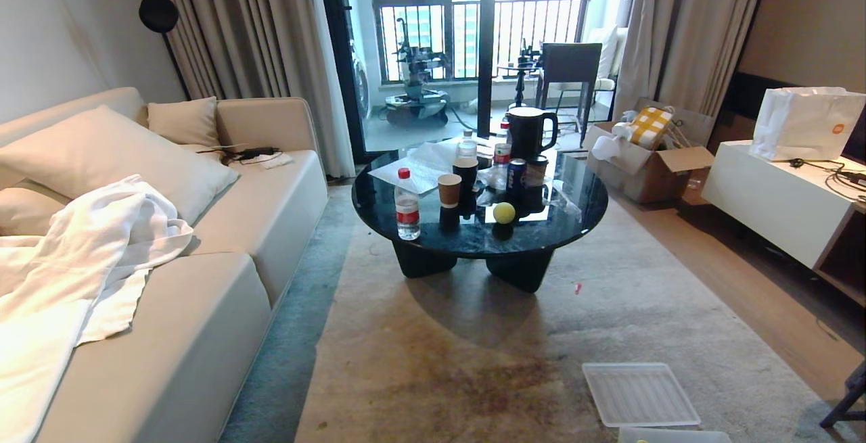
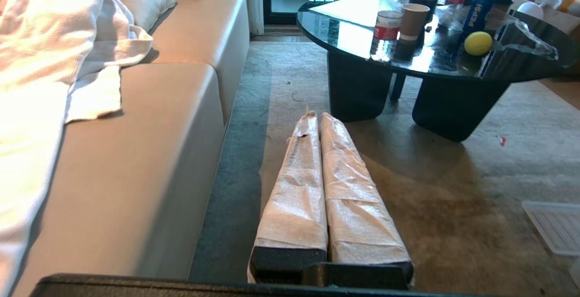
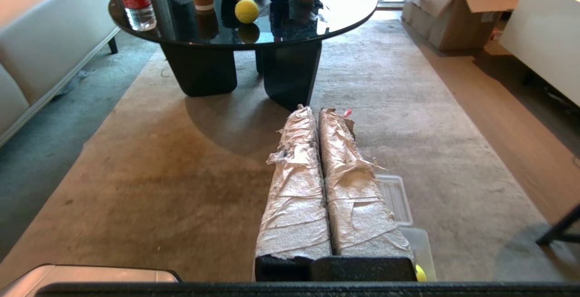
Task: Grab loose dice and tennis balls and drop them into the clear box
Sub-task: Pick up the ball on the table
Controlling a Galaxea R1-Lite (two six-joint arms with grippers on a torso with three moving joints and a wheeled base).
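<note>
On the round black coffee table (image 1: 575, 210), near its front edge, a tennis ball (image 1: 503, 212) sits just right of a paper cup (image 1: 449, 190) and a water bottle (image 1: 406, 203), in front of a Pepsi can (image 1: 516, 176). The clear box (image 3: 423, 247) lies on the rug at the near right, a bit of yellow showing inside, with the flat ribbed lid (image 1: 639, 393) just beyond it. The left gripper (image 2: 316, 116) and right gripper (image 3: 317, 110) both hang above the rug, their paper-wrapped fingers pressed together, holding nothing.
</note>
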